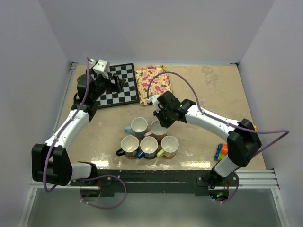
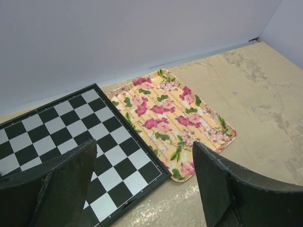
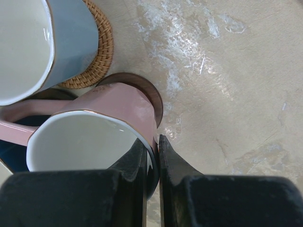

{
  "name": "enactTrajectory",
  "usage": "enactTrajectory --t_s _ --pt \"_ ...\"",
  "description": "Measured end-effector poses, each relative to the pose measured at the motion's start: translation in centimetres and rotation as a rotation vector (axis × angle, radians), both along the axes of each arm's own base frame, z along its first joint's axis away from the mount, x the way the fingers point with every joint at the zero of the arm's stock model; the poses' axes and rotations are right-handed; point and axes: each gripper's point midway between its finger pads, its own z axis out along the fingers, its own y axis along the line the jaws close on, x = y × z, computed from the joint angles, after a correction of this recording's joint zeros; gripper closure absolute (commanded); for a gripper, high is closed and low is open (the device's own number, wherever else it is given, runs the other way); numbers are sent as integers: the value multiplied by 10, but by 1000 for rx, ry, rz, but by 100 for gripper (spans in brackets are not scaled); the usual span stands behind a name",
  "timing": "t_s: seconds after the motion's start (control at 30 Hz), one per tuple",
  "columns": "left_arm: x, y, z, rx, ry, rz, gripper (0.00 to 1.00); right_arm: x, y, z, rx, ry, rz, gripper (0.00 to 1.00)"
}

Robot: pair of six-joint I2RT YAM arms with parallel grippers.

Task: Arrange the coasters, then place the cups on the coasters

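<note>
Right pincer [image 3: 151, 182]: on its cup side the pink cup [image 3: 90, 142] and light blue cup [image 3: 28, 42] stand packed close, little gap between them; on its outer side bare counter [image 3: 227, 85], open. Left pincer [image 2: 144, 163]: beneath it only the flat chessboard [image 2: 71, 127] and floral tray [image 2: 170, 113]; free air between its spread fingers.

Bright, even light floods in from overhead, the walls [image 1: 156, 28] washed pale with no hard shade. The table [image 1: 208, 85] throws back a white sheen along its near edge in the top view; only soft shadows sit under the arms [image 1: 208, 120]. Left wrist view: chessboard [image 2: 71, 132] and floral tray [image 2: 170, 118] crisp, the left gripper's fingers [image 2: 61, 184] up close dark and soft. Right wrist view: glare streaks the table, the pink cup [image 3: 120, 101] shows a glossy highlight, the right gripper's fingers [image 3: 189, 189] blur at the bottom.
</note>
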Motion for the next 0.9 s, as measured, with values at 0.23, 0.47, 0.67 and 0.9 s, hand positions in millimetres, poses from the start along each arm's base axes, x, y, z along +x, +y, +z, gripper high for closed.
enactTrajectory --t_s 0.23,0.47,0.67,0.9 --pt "0 0 0 0 0 0 14 -1 1 0 1 1 -5 79" --pt "0 0 0 0 0 0 14 2 4 3 14 -12 -17 65" --pt "0 0 0 0 0 0 14 3 5 4 15 -18 -19 57" --pt "0 0 0 0 0 0 14 5 6 8 25 -30 -21 36"
